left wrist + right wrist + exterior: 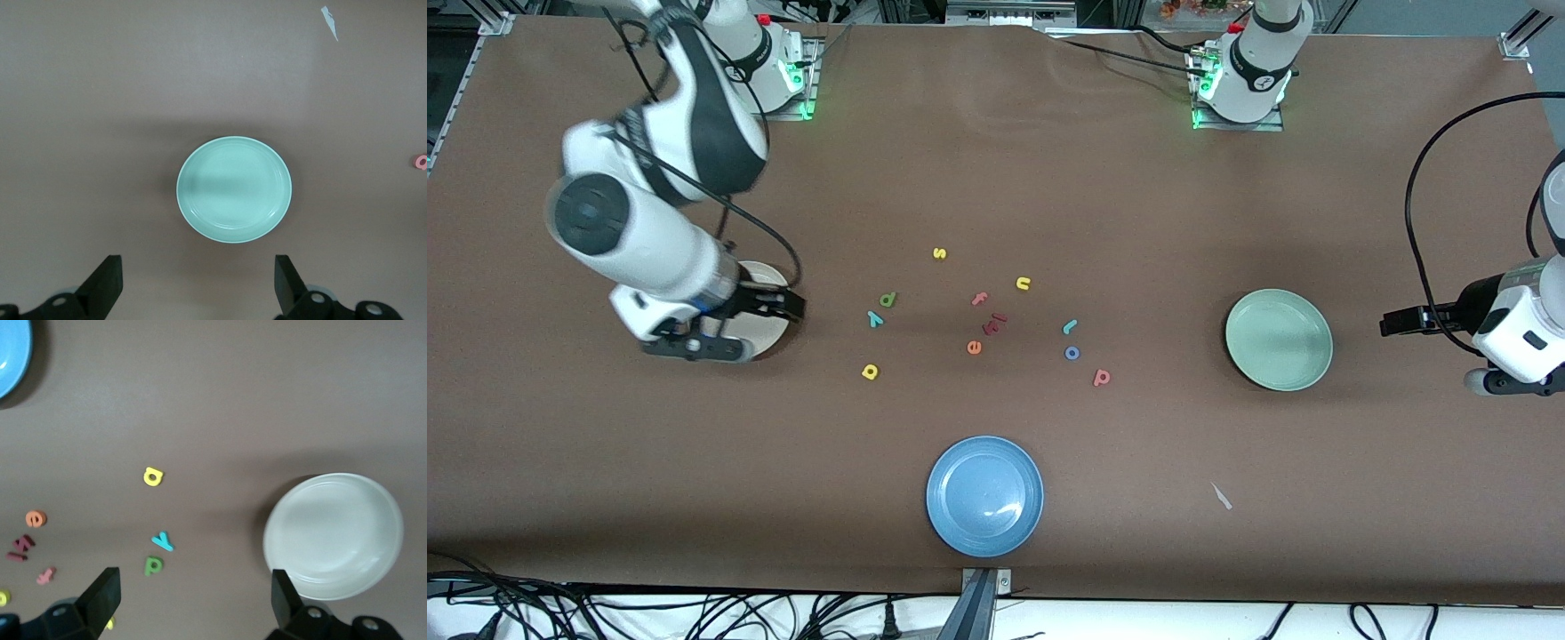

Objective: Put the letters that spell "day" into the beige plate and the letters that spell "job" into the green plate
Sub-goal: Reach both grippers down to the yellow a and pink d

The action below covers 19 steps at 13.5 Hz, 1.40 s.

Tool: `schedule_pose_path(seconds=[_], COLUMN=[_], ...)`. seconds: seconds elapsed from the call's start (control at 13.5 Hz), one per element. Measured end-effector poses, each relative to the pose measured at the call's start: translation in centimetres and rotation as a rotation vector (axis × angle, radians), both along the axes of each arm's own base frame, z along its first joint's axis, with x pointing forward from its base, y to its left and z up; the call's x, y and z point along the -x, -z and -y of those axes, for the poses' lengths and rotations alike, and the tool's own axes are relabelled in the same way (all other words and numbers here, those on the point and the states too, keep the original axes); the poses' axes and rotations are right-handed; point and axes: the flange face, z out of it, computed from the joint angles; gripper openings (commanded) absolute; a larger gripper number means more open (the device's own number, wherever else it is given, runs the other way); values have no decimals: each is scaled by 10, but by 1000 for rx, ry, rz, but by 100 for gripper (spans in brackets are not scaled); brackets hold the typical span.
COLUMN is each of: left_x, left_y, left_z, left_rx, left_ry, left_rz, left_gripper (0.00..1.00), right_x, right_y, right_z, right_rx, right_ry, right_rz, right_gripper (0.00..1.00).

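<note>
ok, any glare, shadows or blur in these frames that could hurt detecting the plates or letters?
Front view: a small specular streak on the blue plate; letters sharp, and the right arm hides much of the beige plate. Left wrist view: a soft dark band lies across the green plate, the fingers slightly blurred. Right wrist view: the beige plate casts a shadow on the cloth; the yellow a is crisp.

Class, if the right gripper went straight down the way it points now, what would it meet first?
Probably the bare table between the beige plate and the letters; the open right gripper has nothing between its fingers. Depth is uncertain.
</note>
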Motion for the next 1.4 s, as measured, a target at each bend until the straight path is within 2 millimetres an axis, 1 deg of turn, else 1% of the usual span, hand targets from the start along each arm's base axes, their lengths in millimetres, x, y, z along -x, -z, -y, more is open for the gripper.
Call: schedule_pose_path(seconds=[0.15, 0.3, 0.37, 0.52, 0.59, 0.67, 0.81, 0.89, 1.04, 1.4], left_x=[-1, -2, -3, -3, -3, -3, -3, -3, -2, -2], left_y=[13, 26, 29, 30, 31, 31, 32, 34, 37, 39], left_z=[7, 15, 17, 17, 17, 18, 19, 21, 25, 31], left_rx=[15, 57, 64, 66, 66, 66, 66, 66, 66, 66], left_ry=[6, 5, 5, 5, 5, 5, 7, 10, 16, 22], left_rz=[-22, -42, -47, -49, -49, -50, -53, -56, -62, -67], left_gripper=[100, 100, 100, 100, 100, 100, 100, 100, 100, 100], right_x=[-4, -6, -5, -5, -7, -8, -9, -9, -11, -10], right_y=[41, 83, 102, 134, 146, 157, 173, 178, 185, 203], right_z=[-26, -48, -58, -67, -67, -67, -66, -65, -63, -67], right_rx=[-5, -4, 11, 45, 44, 39, 38, 39, 37, 24], right_ry=[20, -9, -36, -71, -76, -76, -75, -75, -71, -63], right_rz=[17, 38, 54, 78, 87, 96, 97, 94, 99, 113], right_gripper=[100, 76, 68, 64, 60, 60, 60, 60, 60, 60])
